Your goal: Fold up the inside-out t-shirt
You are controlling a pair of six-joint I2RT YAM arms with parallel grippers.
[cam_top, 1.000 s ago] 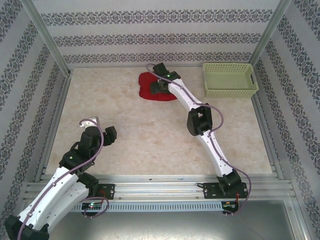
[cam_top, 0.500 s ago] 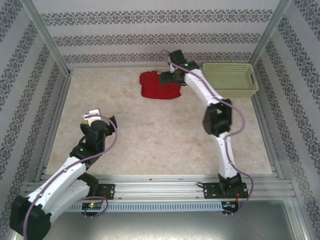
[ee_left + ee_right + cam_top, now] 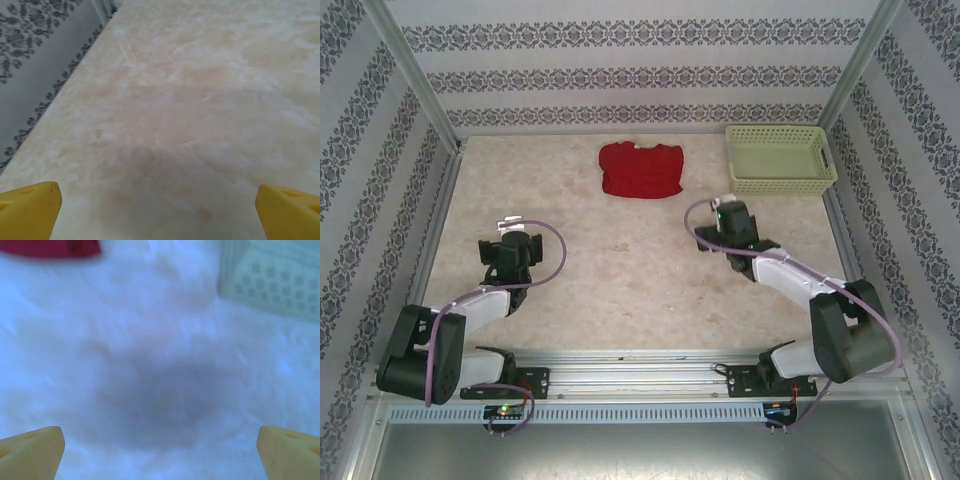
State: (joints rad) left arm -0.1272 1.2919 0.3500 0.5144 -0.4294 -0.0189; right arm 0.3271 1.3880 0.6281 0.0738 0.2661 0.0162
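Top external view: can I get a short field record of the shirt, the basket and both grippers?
t-shirt: red, folded compact, flat on the table, far centre
basket: pale green, empty, right of the t-shirt, apart from it
left gripper: open, empty, over bare table
right gripper: open, empty, over bare table

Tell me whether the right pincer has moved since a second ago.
Yes. The right pincer has drawn back from over the t-shirt toward the near edge, and now sits nearer than the basket, open and empty.
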